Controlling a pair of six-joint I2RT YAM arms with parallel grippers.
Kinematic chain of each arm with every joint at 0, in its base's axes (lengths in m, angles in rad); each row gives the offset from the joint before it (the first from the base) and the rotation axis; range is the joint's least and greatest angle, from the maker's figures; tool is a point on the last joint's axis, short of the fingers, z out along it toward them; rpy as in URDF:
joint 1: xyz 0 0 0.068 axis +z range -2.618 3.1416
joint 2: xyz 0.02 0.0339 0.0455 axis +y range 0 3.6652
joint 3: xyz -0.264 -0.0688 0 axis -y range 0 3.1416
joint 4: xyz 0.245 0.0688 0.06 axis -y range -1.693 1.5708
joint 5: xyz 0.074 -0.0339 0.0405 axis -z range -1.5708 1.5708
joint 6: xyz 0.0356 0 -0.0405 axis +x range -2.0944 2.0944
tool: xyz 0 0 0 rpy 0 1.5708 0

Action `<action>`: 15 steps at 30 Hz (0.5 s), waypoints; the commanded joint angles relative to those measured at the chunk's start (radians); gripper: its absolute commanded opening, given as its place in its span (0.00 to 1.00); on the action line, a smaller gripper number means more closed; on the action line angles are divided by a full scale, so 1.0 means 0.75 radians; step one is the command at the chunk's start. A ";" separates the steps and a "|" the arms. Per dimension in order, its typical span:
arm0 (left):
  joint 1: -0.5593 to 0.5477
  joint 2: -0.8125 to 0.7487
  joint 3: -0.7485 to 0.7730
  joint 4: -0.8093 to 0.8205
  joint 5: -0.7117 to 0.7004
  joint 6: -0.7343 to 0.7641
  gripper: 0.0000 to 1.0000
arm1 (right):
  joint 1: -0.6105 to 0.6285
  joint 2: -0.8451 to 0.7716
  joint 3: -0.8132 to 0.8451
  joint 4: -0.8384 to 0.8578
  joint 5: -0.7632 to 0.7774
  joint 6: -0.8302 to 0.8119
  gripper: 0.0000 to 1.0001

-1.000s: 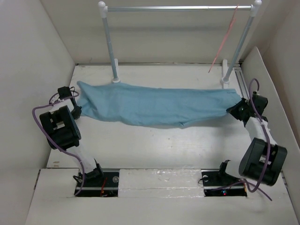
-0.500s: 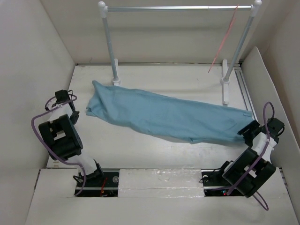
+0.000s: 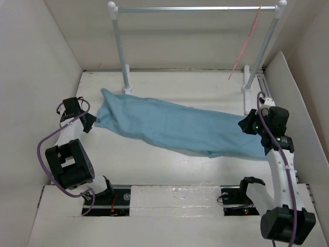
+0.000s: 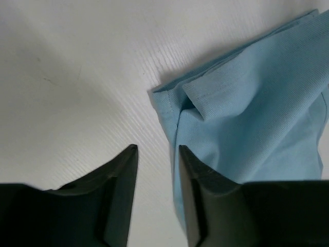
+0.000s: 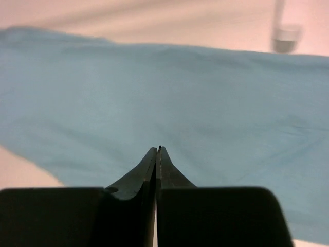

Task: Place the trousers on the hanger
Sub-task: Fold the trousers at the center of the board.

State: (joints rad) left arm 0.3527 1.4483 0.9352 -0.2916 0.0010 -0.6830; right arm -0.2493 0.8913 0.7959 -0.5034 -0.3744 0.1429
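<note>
Within the last second the trousers [image 3: 175, 126], until then stretched in the air between both grippers, had been let fall. They lay flat on the table [image 3: 154, 167], slanting from far left to near right. The lift was thus undone, and a fresh grasp seemed needed before any hanging. The left gripper [image 4: 157, 150] had its fingers parted with nothing between them; the hemmed corner of the cloth lay just ahead of one finger, outside the gap. The right gripper [image 5: 157, 149] had its fingers pressed together on nothing, poised over the trousers' right end; contact could not be told. Farther back, the hanger [image 3: 247, 43] hung on the rail [image 3: 195, 9], well apart from the cloth.
</note>
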 commanded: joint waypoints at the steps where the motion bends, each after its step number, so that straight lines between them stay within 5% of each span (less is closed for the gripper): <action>1: 0.019 0.010 -0.034 0.084 0.123 0.005 0.35 | 0.179 -0.114 -0.087 0.005 -0.063 -0.084 0.00; 4: 0.019 0.018 -0.042 0.121 0.205 -0.001 0.36 | 0.287 -0.182 -0.157 -0.110 0.002 -0.151 0.00; 8: 0.019 0.006 -0.050 0.202 0.248 -0.002 0.54 | 0.322 -0.284 -0.210 -0.167 0.104 -0.174 0.48; 9: 0.019 0.034 -0.046 0.207 0.254 -0.004 0.54 | 0.334 -0.272 -0.219 -0.155 0.090 -0.174 0.53; 13: 0.019 0.130 0.009 0.199 0.252 -0.022 0.50 | 0.334 -0.203 -0.225 -0.053 -0.083 -0.174 0.55; 15: 0.019 0.161 0.019 0.209 0.232 -0.036 0.41 | 0.334 -0.180 -0.215 -0.026 -0.122 -0.174 0.55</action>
State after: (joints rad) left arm 0.3634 1.5414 0.9157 -0.1577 0.1688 -0.6949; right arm -0.0093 0.7410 0.6254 -0.6056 -0.3950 0.0296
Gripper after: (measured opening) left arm 0.431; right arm 0.549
